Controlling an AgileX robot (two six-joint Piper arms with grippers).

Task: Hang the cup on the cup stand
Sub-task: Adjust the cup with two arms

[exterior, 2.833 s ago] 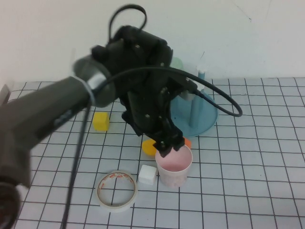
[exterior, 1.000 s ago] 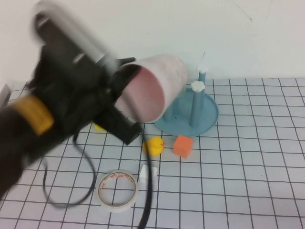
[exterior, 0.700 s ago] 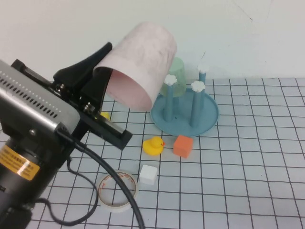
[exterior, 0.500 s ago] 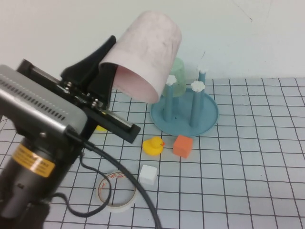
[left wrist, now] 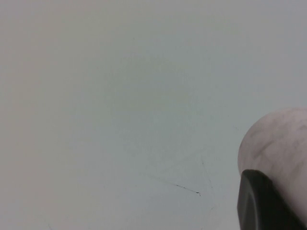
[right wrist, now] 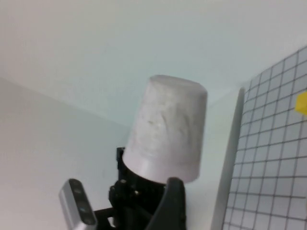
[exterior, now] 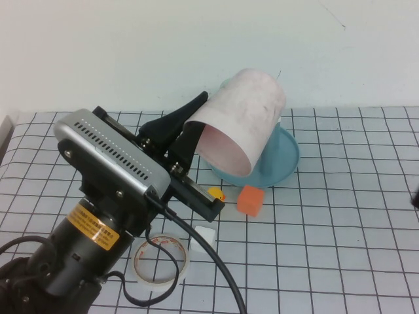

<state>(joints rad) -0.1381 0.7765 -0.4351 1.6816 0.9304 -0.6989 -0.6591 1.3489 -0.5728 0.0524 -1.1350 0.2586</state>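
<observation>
My left gripper (exterior: 194, 118) is shut on the rim of the pale pink cup (exterior: 245, 111), one finger outside the wall and one inside. It holds the cup mouth-down and tilted in the air over the blue cup stand (exterior: 283, 158). The cup hides most of the stand's pegs and the green cup; the tray's front and right rim show. The left wrist view shows the cup (left wrist: 283, 139) beside one black finger (left wrist: 259, 203). The right wrist view shows the cup (right wrist: 168, 129) from the side, on the left gripper (right wrist: 136, 191). My right gripper (exterior: 416, 196) is only a dark sliver at the right edge.
An orange cube (exterior: 249, 199) lies just in front of the stand, with a yellow duck (exterior: 217, 194) partly hidden by the arm beside it. A white cube (exterior: 207, 235) and a tape roll (exterior: 160, 260) lie nearer the front. The wall stands close behind the stand.
My left gripper lifted the cup off the table, turned it mouth-down, then carried it right and down over the stand's pegs, which it now mostly hides.
</observation>
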